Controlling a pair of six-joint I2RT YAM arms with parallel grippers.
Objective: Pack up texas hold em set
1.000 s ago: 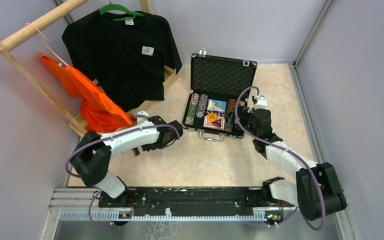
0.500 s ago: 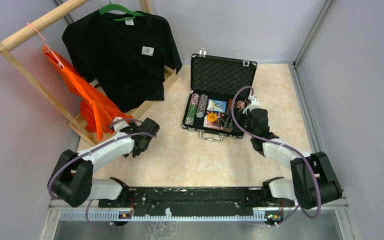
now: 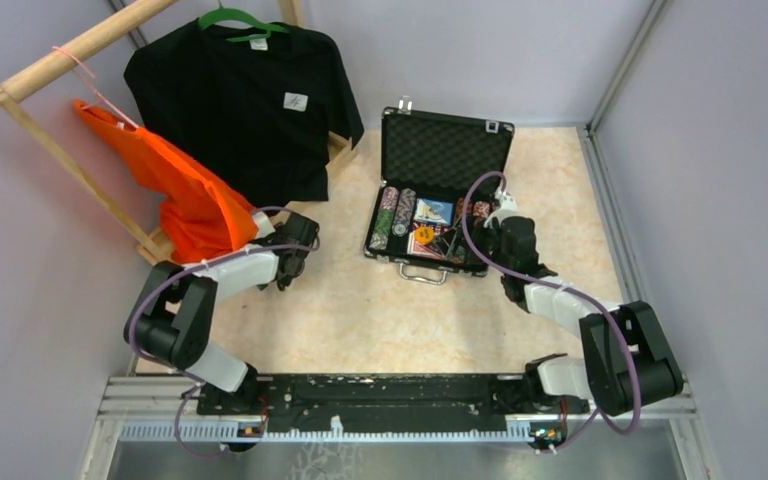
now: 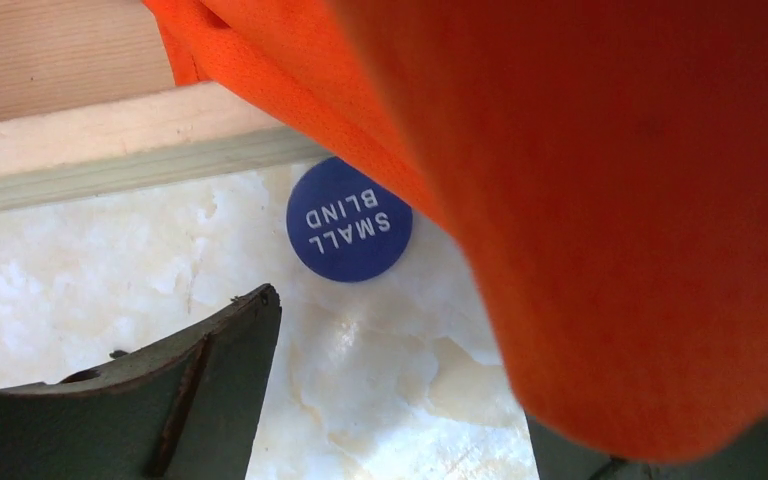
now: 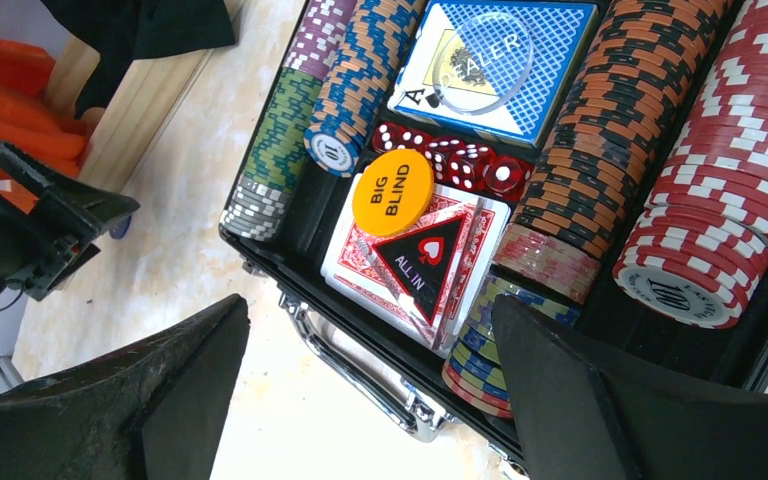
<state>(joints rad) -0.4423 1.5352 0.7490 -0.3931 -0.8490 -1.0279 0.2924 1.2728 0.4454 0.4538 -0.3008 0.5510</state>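
The black case (image 3: 393, 246) lies open at mid-table, its foam-lined lid (image 3: 445, 153) upright. It holds striped chip rows (image 5: 720, 150), a blue deck (image 5: 520, 90), red dice (image 5: 450, 160), an orange BIG BLIND token (image 5: 392, 192) and a black triangular ALL IN token (image 5: 422, 262) on red-backed cards (image 5: 360, 262). My right gripper (image 5: 370, 390) is open and empty over the right part of the case; it also shows in the top view (image 3: 460, 242). A blue round SMALL BLIND token (image 4: 350, 232) lies on the floor by the rack's base, partly under orange cloth. My left gripper (image 4: 400, 400) is open just short of it.
An orange bag (image 3: 195, 200) and a black T-shirt (image 3: 245, 100) hang from a wooden rack (image 3: 70, 50) at the back left. The rack's base rail (image 4: 110, 150) runs just behind the blue token. The orange cloth (image 4: 610, 200) covers my left gripper's right finger.
My left arm has moved lower by the foot of the orange bag, and the bag has shifted. My right gripper has edged closer to the case.
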